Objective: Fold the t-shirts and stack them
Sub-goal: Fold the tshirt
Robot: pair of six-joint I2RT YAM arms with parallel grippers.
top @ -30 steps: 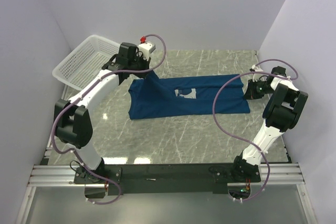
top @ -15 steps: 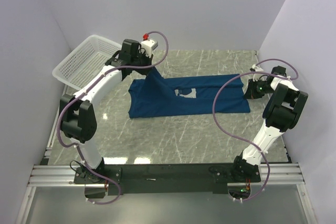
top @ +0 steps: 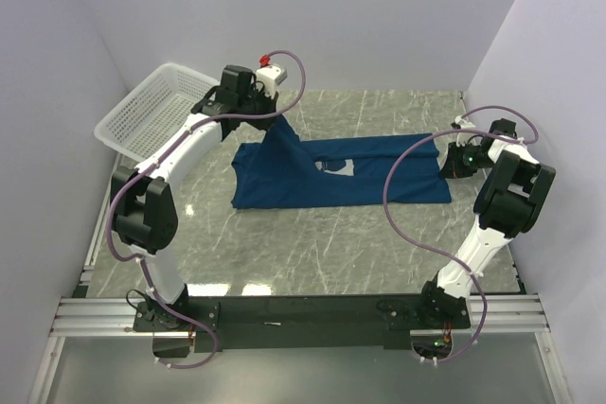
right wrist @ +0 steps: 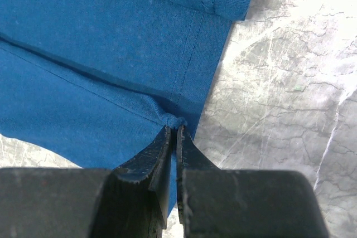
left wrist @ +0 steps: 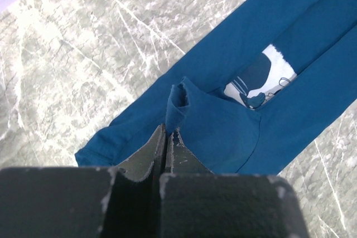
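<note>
A dark blue t-shirt (top: 341,182) lies across the middle of the marble table, folded lengthwise so that only a slit of its pale chest print (top: 333,167) shows. My left gripper (top: 270,120) is shut on the shirt's left far corner (left wrist: 177,100) and holds it up in a peak above the table. My right gripper (top: 453,160) is shut on the shirt's right edge (right wrist: 174,120), low near the table. The print also shows in the left wrist view (left wrist: 262,79).
A white plastic mesh basket (top: 151,113) stands at the far left corner of the table. Purple-grey walls close in on the left, back and right. Bare marble (top: 322,253) lies between the shirt and the arm bases.
My left gripper has lifted the shirt's left far corner higher and slightly right, pulling the cloth into a taller peak. The right gripper has not moved.
</note>
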